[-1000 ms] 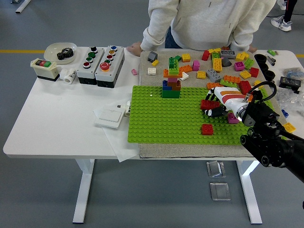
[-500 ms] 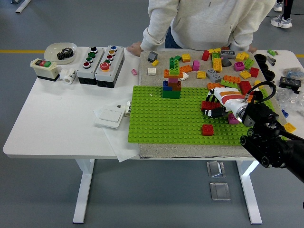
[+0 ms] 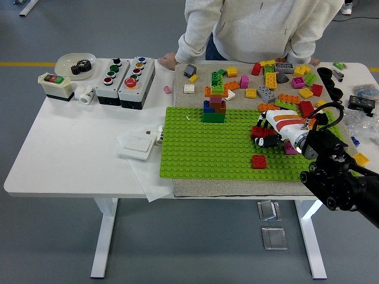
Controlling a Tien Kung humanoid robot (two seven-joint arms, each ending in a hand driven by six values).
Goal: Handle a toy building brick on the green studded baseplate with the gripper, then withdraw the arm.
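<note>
The green studded baseplate (image 3: pixel 207 148) lies on a beige mat in the middle of the table. A small tower of green, brown, blue and orange bricks (image 3: pixel 214 103) stands at its far edge. A lone red brick (image 3: pixel 258 161) sits near its front right. My right hand (image 3: pixel 265 134) reaches in from the lower right over the plate's right part, its fingers curled on another red brick (image 3: pixel 257 131) that rests on the plate. My left arm is out of the picture.
Several loose bricks (image 3: pixel 278 80) lie on the mat behind the plate. Push-button boxes (image 3: pixel 125 76), a bowl with a gear (image 3: pixel 76 64) and a white switch (image 3: pixel 137 144) are to the left. A person (image 3: pixel 254 26) stands at the far side, hands resting on the table edge.
My right hand has closed very slightly while staying on the red brick. Nothing else on the table has moved.
</note>
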